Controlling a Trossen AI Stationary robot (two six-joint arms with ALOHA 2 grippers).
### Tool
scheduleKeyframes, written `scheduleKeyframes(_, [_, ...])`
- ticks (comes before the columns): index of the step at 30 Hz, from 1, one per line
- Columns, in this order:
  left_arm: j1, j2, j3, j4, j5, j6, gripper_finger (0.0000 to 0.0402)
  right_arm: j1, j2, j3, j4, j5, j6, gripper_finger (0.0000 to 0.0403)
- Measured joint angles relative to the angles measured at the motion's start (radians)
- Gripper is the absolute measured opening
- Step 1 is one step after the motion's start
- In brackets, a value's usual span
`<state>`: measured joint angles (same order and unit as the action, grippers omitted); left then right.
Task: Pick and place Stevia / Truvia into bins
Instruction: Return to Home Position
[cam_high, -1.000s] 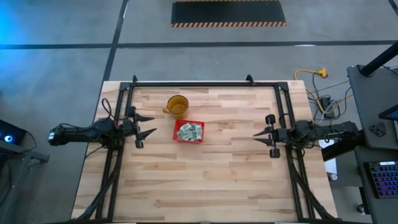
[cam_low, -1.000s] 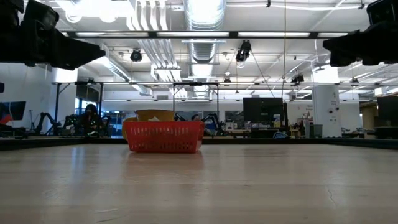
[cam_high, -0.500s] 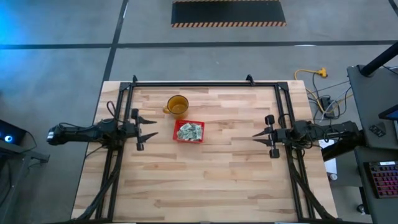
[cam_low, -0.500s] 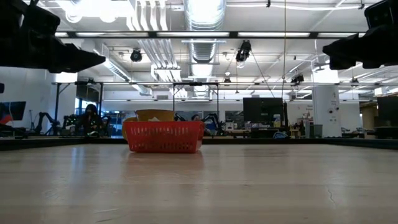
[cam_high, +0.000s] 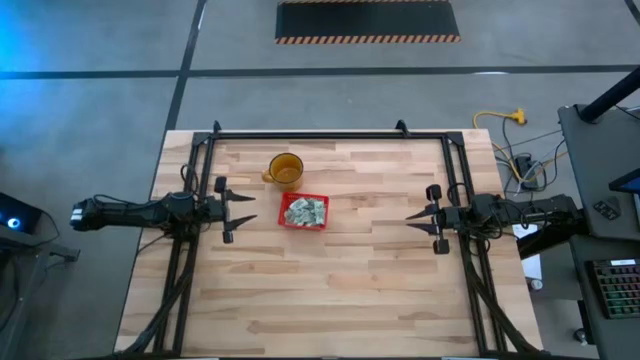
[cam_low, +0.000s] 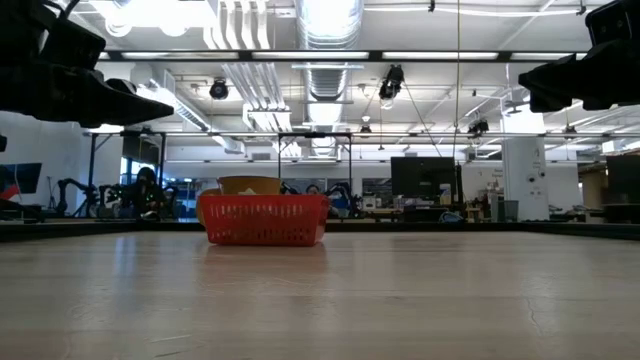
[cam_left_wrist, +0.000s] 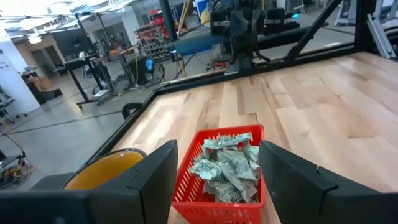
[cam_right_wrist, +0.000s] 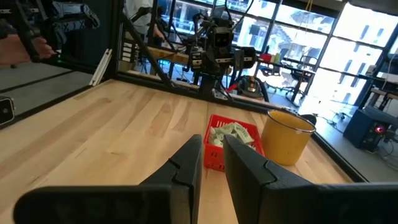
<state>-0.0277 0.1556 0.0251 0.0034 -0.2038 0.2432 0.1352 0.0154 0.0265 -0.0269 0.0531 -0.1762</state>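
The red basket stands on the table left of centre, its floor covered by a heap of pale green and white sachets. No sachet shows loose on the table. My left gripper hovers open just left of the basket, above table height, fingers pointing at it. My right gripper hovers far off near the table's right edge, fingers drawn together with only a narrow slit, also pointing toward the basket. Both hold nothing.
An amber-yellow cup stands right behind the basket, toward the far edge. Black frame rails run along the far, left and right table edges. Bare wood fills the near half and the stretch between basket and right gripper.
My left gripper has sunk a little and edged toward the basket, still open. The right arm, basket and cup have kept still.
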Motion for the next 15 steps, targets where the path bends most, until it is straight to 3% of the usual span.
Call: scheduleKeyframes(15, [0.000,0.064,-0.004,0.038,-0.005,-0.001,0.0209,0.000,0.000,0.000,0.000,0.000,0.001,0.0057])
